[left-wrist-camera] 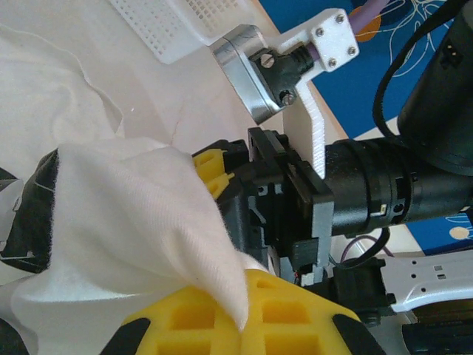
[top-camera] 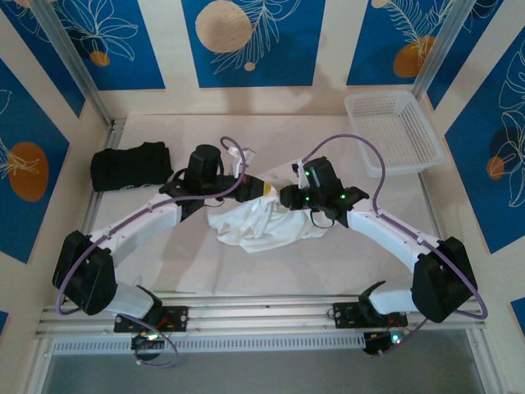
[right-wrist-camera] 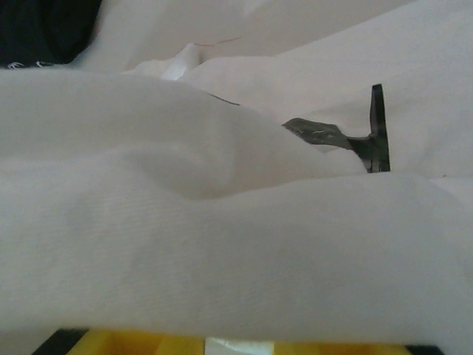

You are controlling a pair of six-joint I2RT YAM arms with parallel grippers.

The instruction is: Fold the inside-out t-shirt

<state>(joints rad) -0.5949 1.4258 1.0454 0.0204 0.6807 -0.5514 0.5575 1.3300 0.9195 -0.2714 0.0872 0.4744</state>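
Folding has barely begun, by my judgement: the t-shirt [top-camera: 262, 226] lies in a crumpled heap mid-table, one edge lifted between the arms, with no flat panel or clean crease, so spreading and every fold remain. My left gripper [top-camera: 261, 187] is closed on a flap that drapes over its yellow finger [left-wrist-camera: 266, 318], a moulded pad with square pockets. The right gripper [top-camera: 285, 197] sits nose to nose with it, smothered in cloth; it stands partly open, but I cannot tell whether it grips. The cloth is thin, white and fine-knit, falling in soft rounded folds. The black garment [top-camera: 130, 166] is a compact bundle; the basket [top-camera: 398, 131] is rigid white mesh.
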